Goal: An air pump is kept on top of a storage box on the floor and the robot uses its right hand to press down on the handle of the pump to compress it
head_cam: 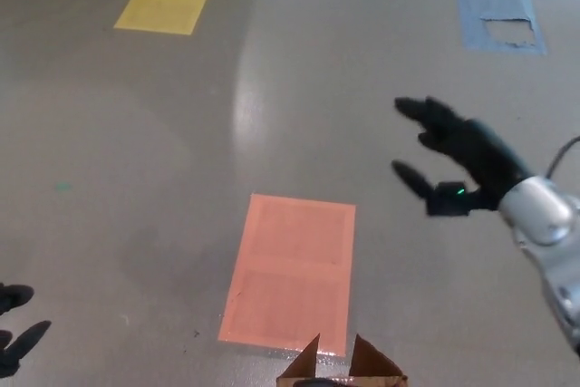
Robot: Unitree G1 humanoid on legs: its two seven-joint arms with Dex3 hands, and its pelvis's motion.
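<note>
- Head view: your right hand hangs over bare floor, off to the right of the orange sheet. Its fingers are spread apart and hold nothing.
- The box shows only as 2 brown flap tips at the bottom edge. The pump and its handle cannot be made out in this view; a dark sliver between the flaps may be part of it, but you cannot tell.
- Risk 1: you bring the hand in with the target out of frame. It sits well apart from the box, so a blind approach could land on a flap instead of the handle and fold the cardboard.
- Risk 2: a press that meets the handle off-centre could tip the pump off the box, since a box lid is probably a soft, uneven base.
- Risk 3: spread fingers could straddle or snag the handle. Consider flattening the palm over it first.
- Your left hand shows only as dark fingertips at the lower left edge; they look apart and empty. It is far from the box, so it cannot steady anything if the pump wobbles.
- The yellow sheet and blue sheet lie far off and pose no hazard.
- Tilt the head down before you commit.
</note>
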